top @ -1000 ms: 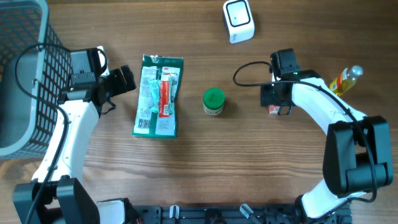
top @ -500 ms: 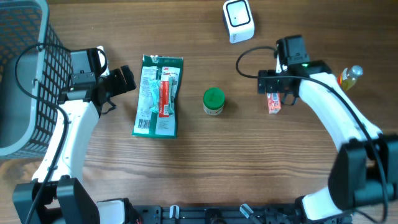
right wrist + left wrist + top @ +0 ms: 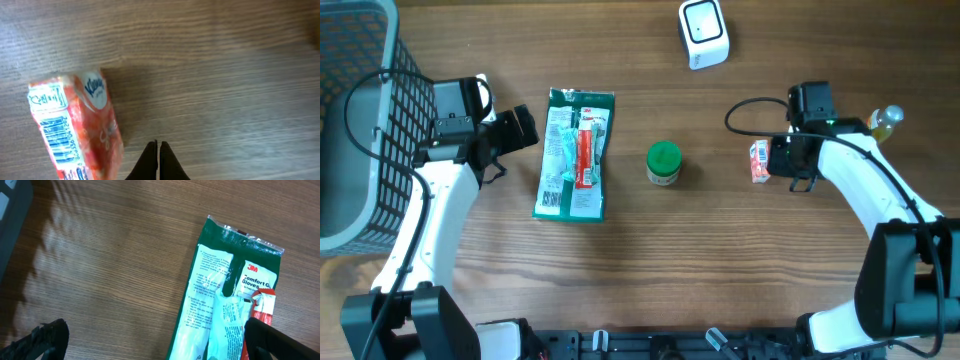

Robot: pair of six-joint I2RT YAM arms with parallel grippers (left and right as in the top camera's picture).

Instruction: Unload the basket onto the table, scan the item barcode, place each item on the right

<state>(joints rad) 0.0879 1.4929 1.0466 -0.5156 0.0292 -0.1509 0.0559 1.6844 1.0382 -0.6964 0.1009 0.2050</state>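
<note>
Holding right gripper pinched shut on nothing, hovering just beside the small orange-and-white plastic tissue packet, not gripping it. Showing that packet standing on its narrow side toward the right edge of the wooden table, barcode facing up. Spreading left gripper wide open beside the flat green glove pack toward the left edge. Seeing the white boxy scanner sitting near the far edge.

Basket, glove pack, green jar, bottle
</note>
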